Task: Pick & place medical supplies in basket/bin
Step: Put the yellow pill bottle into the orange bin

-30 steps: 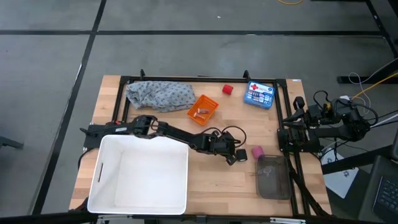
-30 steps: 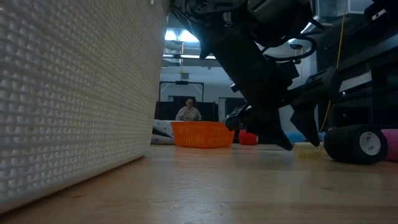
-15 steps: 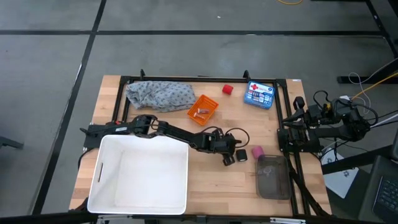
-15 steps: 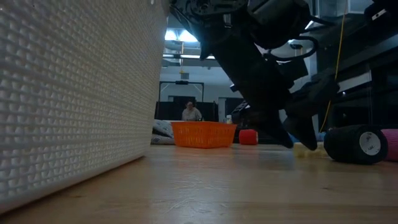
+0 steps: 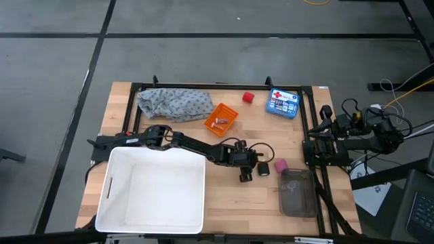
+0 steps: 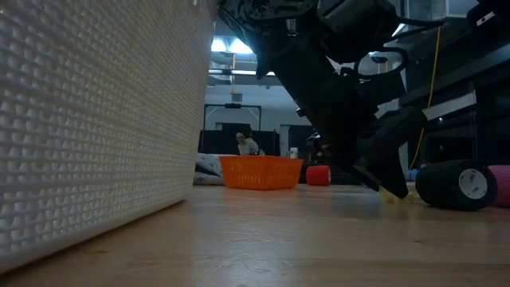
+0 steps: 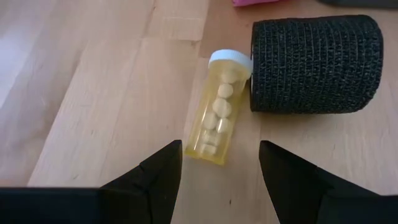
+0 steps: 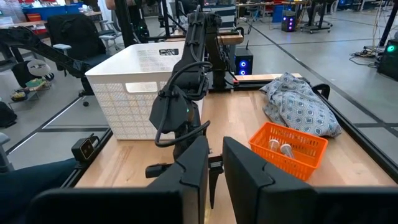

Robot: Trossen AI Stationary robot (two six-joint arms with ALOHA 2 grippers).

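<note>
Item: left gripper (image 7: 217, 171). It is hanging low over the middle of the table, fingers (image 7: 155, 180) spread, with a clear yellow pill bottle (image 7: 216, 118) lying on its side on the wood between and just ahead of them. Nothing is being pinched yet.

Item: black roll (image 7: 314, 63). It is lying just beside the bottle's white cap; whether the two are touching cannot be told. A pink roll (image 5: 279, 165) is sitting to the right of it.

Item: orange basket (image 5: 222, 118). It is standing farther back and to the left, already holding a couple of small pieces.

Item: red roll (image 5: 249, 97), far side; grey patterned cloth (image 5: 175, 104), far left; white tub (image 5: 152, 190), near left.

Item: right gripper (image 8: 214, 171). It is parked at the right edge, fingers nearly pressed together, holding nothing.

Step in hand, as judged: lining up for a pick of the pill bottle. The next move is calling for a short drop with the fingers straddling the bottle's body, closing without nudging the black roll, then a lift and a carry to the basket.
</note>
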